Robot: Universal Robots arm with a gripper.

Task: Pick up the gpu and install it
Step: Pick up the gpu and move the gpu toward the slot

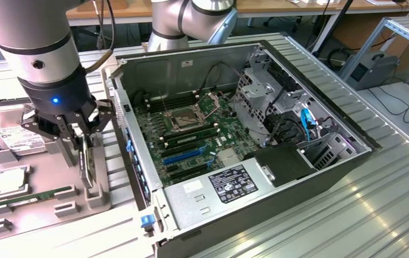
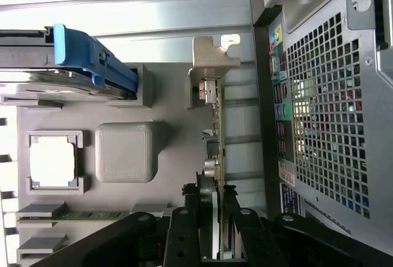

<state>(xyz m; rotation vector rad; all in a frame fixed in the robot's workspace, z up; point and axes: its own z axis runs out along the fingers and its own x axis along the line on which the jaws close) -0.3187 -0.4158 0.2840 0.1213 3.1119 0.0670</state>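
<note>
— The gpu (image 1: 86, 164) (image 2: 214, 138), where is it?
— It is held up just above the gray holder (image 1: 43, 158) (image 2: 123, 104), just beside the open computer case (image 1: 190, 60) (image 2: 319, 95).
— And the pincer (image 1: 79, 142) (image 2: 210, 221)?
— It is closed on the gpu, pressing its 2 flat sides, far from the silvery bracket (image 2: 215, 58).

1. You see the gpu (image 2: 216, 150) as a dark, matt card; its bracket (image 2: 212, 64) is bare silvery metal with a dull sheen.
2. Your gripper (image 2: 214, 196) looks smooth and matt black.
3. The tray (image 1: 39, 161) is matt grey plastic, faintly grainy.
4. The table (image 1: 348, 209) is ribbed bare metal, bright with glare.
5. The computer case (image 1: 276, 207) shows smooth dark walls; its rear panel (image 2: 325, 113) is perforated grey metal.
6. The hard drive (image 1: 4, 134) is silvery metal under a white paper label.
7. The blue clip (image 2: 92, 55) is glossy plastic.
</note>
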